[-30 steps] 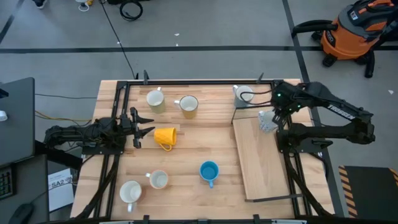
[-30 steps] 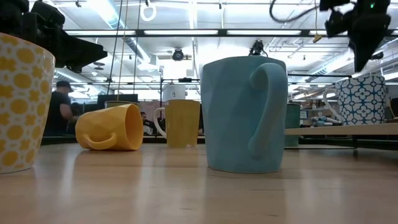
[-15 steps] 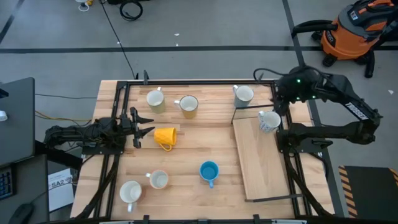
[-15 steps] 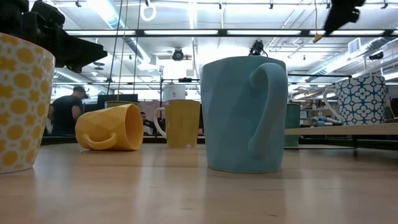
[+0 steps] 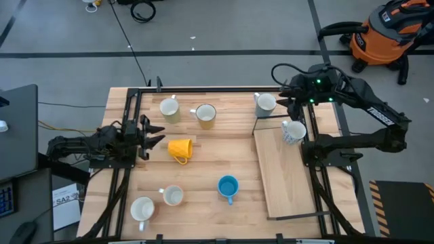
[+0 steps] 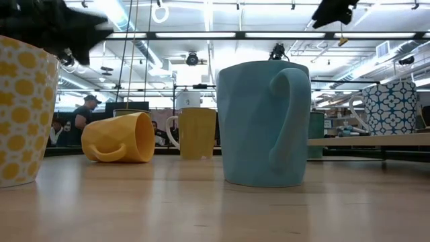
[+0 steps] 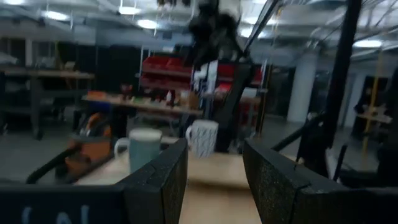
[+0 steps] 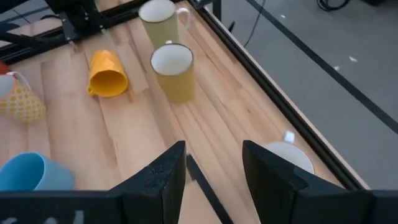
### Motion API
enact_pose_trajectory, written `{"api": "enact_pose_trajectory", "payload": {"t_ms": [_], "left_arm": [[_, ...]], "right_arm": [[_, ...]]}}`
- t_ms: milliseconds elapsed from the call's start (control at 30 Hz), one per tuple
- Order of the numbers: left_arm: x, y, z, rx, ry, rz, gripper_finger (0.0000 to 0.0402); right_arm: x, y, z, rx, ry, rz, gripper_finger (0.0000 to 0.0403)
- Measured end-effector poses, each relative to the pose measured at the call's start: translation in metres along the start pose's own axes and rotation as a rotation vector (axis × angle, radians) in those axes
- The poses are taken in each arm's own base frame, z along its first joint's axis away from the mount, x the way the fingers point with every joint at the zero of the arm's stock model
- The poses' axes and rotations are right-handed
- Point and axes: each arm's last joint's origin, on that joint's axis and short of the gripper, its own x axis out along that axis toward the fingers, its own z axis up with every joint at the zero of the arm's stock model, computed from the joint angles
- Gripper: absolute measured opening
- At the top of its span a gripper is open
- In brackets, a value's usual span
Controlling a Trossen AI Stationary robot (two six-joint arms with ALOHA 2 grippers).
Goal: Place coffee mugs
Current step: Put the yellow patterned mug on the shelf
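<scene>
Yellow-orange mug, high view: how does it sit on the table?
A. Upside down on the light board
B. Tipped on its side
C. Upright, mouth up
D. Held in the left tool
B: the yellow-orange mug lies on its side on the table, apart from the open left tool beside it.

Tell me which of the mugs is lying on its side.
The yellow-orange mug, just in front of the left gripper. It is tipped over with its handle on the table; the other seven mugs stand upright.
</scene>
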Motion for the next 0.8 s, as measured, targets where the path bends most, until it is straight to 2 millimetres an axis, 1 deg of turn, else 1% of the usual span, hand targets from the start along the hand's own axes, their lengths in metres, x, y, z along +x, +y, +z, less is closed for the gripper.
{"api": "enact_pose_trajectory", "payload": {"t_ms": [67,167,233,300,433,533,700,800], "left_arm": [[0.003,-0.003,0.013,0.031,-0.014,-0.009,0.0162],[0.013,-0.007,0.03,0.065,0.015,-0.025,0.0162],[0.021,-0.012,0.043,0.069,0.035,-0.036,0.0162],[0.032,-0.016,0.053,0.08,0.095,-0.045,0.0162],[0.057,-0.027,0.071,0.079,0.242,-0.065,0.0162],[0.076,-0.037,0.08,0.006,0.388,-0.074,0.0162],[0.099,-0.06,0.087,-0.112,0.683,-0.138,0.0162],[0.109,-0.075,0.088,-0.185,0.848,-0.137,0.0162]], "right_arm": [[0.006,0.001,0.003,-0.008,-0.001,0.009,0.0164],[0.016,0.003,0.006,-0.016,0.022,0.019,0.0164],[0.022,0.004,0.007,-0.02,0.043,0.025,0.0164],[0.028,0.006,0.008,-0.024,0.06,0.031,0.0164],[0.036,0.008,0.009,-0.032,0.087,0.041,0.0164],[0.039,0.01,0.009,-0.038,0.095,0.048,0.0164],[0.038,0.012,0.009,-0.046,0.093,0.058,0.0164],[0.037,0.013,0.009,-0.049,0.092,0.061,0.0164]]}}
